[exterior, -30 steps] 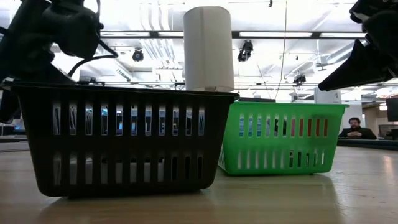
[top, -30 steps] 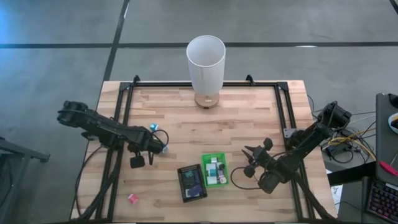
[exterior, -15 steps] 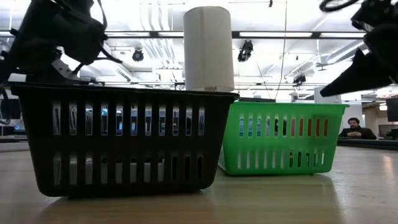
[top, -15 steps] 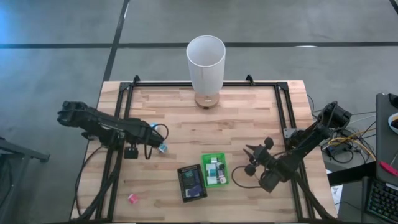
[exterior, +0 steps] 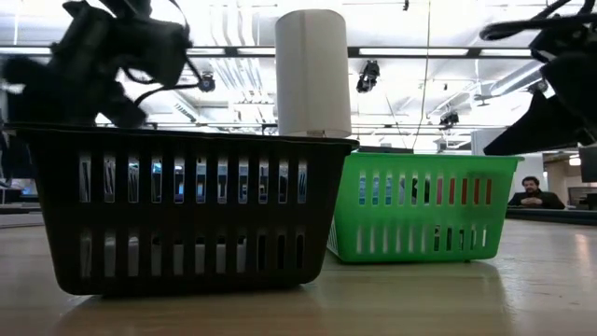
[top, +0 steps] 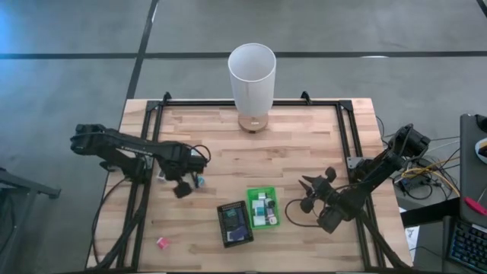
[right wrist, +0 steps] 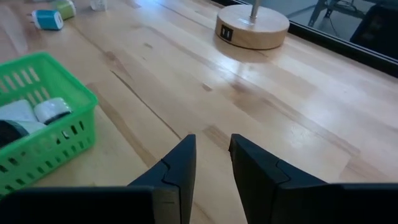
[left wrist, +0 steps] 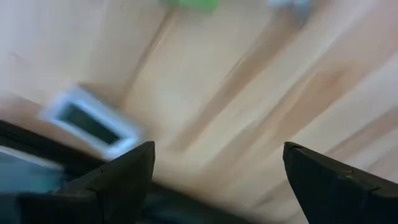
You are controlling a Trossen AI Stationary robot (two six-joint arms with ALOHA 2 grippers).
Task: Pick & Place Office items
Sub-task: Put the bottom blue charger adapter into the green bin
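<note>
Nearest edge, 7 o'clock: one pink item (top: 161, 243), alone on the wooden table (top: 304, 144).

Centre front: black tray (top: 234, 224) holding a blue item; touching it at 3 o'clock, green tray (top: 263, 208) with white and black items (right wrist: 37, 112).

4 o'clock: right gripper (top: 306, 193), fingers nearly together, empty, beside the green tray.

9 o'clock: left gripper (top: 183, 181), fingers spread wide, nothing between them; a teal item (top: 200, 182) just beside it.

12 o'clock, far edge: tall white cylinder (top: 252, 78) on round wooden base (right wrist: 252, 27); base carries a small dark label, unreadable.
</note>
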